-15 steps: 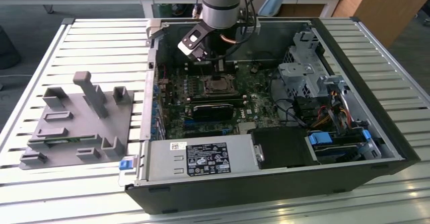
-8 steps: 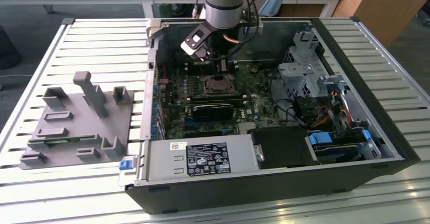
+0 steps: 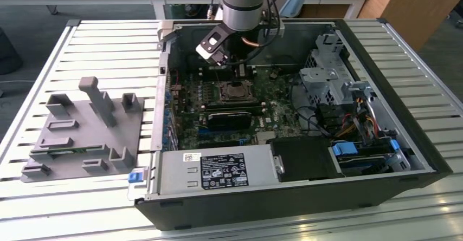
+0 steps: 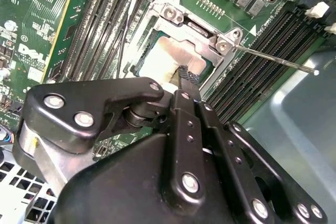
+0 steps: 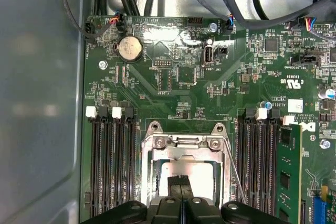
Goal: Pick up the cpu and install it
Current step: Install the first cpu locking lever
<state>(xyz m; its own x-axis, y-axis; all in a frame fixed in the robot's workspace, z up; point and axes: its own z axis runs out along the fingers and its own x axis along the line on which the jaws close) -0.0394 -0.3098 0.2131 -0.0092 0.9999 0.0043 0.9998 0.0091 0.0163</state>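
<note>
Pictured inside an open computer case (image 3: 289, 208) on a slatted table (image 3: 108, 40): a robot arm (image 3: 242, 2) reaching down to the green motherboard (image 5: 173, 87), with the gripper (image 4: 184, 74) poised right over the socket frame (image 4: 176, 17). Fingers (image 4: 178, 124) pressed together in both wrist views, tip to tip, with nothing clamped between them. Beneath those tips, the cpu (image 4: 165, 56), lying flat within the frame's window, silver top smeared with pale residue, flanked on both sides by rows of memory slots (image 5: 113, 161). Impossible to tell whether the closed tips touch the chip's top or hang just above it. Judged from this: picking up and setting into the socket apparently done, with the chip square to the frame and not gripped. Frame's plate seemingly folded down around the chip's edges, though hard to confirm. Less certain on the securing: thin metal lever (image 4: 273, 59) angled out from the frame's corner across the neighbouring slots, seemingly not tucked under its catch, so locking down probably not finished. Off to the exterior view's left, well apart from the case, a grey moulded fixture (image 3: 79, 127) on the table, playing no visible part at this moment.
</note>
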